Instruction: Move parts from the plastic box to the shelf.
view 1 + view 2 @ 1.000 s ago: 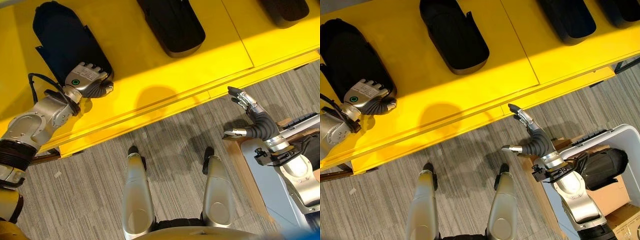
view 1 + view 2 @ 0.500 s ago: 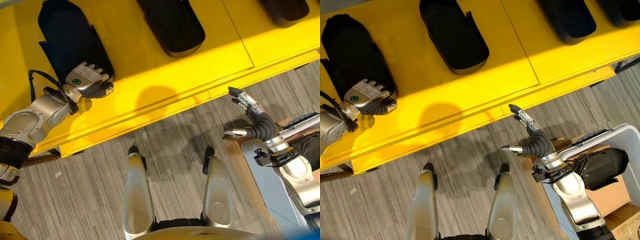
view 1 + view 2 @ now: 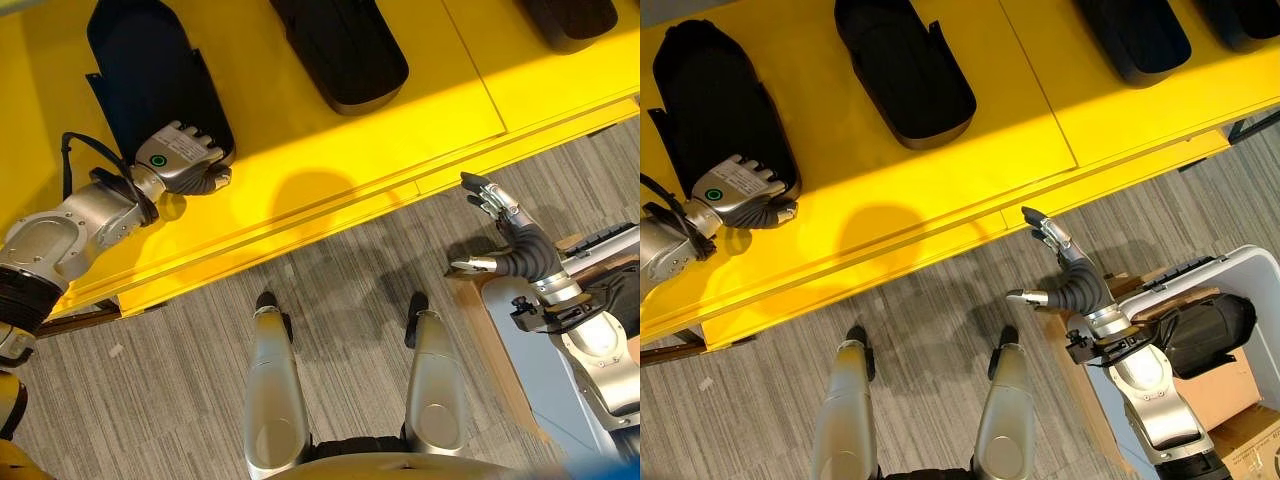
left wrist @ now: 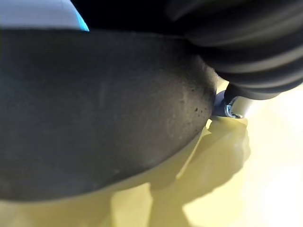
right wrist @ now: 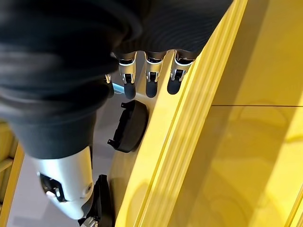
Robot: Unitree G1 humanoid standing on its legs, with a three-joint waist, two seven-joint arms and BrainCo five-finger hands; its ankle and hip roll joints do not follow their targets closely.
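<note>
A long black part point(image 3: 150, 70) lies on the yellow shelf point(image 3: 330, 150) at its left. My left hand point(image 3: 182, 160) grips the part's near end, fingers curled over its edge and thumb under it; the left wrist view has the part point(image 4: 94, 118) pressed close against the hand. My right hand point(image 3: 1068, 272) hangs open over the floor just in front of the shelf's front edge, holding nothing, its straight fingers point(image 5: 149, 80) beside that edge. The white plastic box point(image 3: 1260, 268) stands at the lower right with another black part point(image 3: 1205, 330) inside.
More black parts lie farther back on the shelf, one in the middle point(image 3: 905, 70) and two to the right point(image 3: 1130, 35) point(image 3: 1250, 20). A cardboard box point(image 3: 1225, 390) sits in the plastic box, which rests on a wooden board point(image 3: 492, 345). Grey carpet lies between shelf and box.
My left hand has slid the black part a little to the right along the shelf. The right hand has drifted slightly to the right, still open.
</note>
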